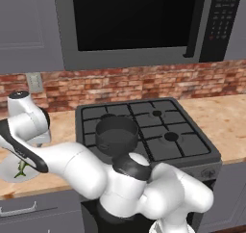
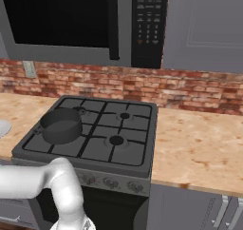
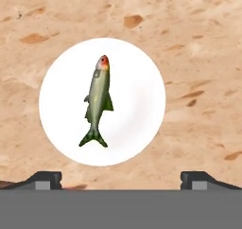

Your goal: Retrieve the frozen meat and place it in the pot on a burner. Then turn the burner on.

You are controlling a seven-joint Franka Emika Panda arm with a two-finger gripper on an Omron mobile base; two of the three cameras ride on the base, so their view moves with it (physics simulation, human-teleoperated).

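While the arm [image 1: 72,167] bends far over to the left side of the left base view, we see its hand hanging above a round white plate [image 3: 142,105] on the counter [image 3: 198,43]. On that plate lies the fish [image 3: 98,100], green-grey, head with a red spot toward the top of the hand view and tail toward the bottom. It sits a bit left of the plate's middle in that view, fully inside the rim.

Gripper [image 3: 121,178]: both fingertips [image 3: 45,180] show at the bottom of the hand view, set wide apart, one at each side. Jaws are apart with nothing between them, and they sit above the plate, not touching the fish.

From the left base view we catch the plate edge at far left under the arm, with a bit of the fish [image 1: 21,168] showing on it.

The pot [image 1: 116,134] stands on the front left burner of the stove [image 1: 192,145], dark grey, nothing visible inside. In the right base view we see the same pot [image 2: 61,124] at the stove's left front, well apart from the plate [image 2: 2,127], whose edge shows at the left border.

Stove knobs [image 2: 111,182] run along the front panel. Above the stove hangs a microwave [image 1: 139,22], with a brick wall [image 2: 199,89] behind the counter.
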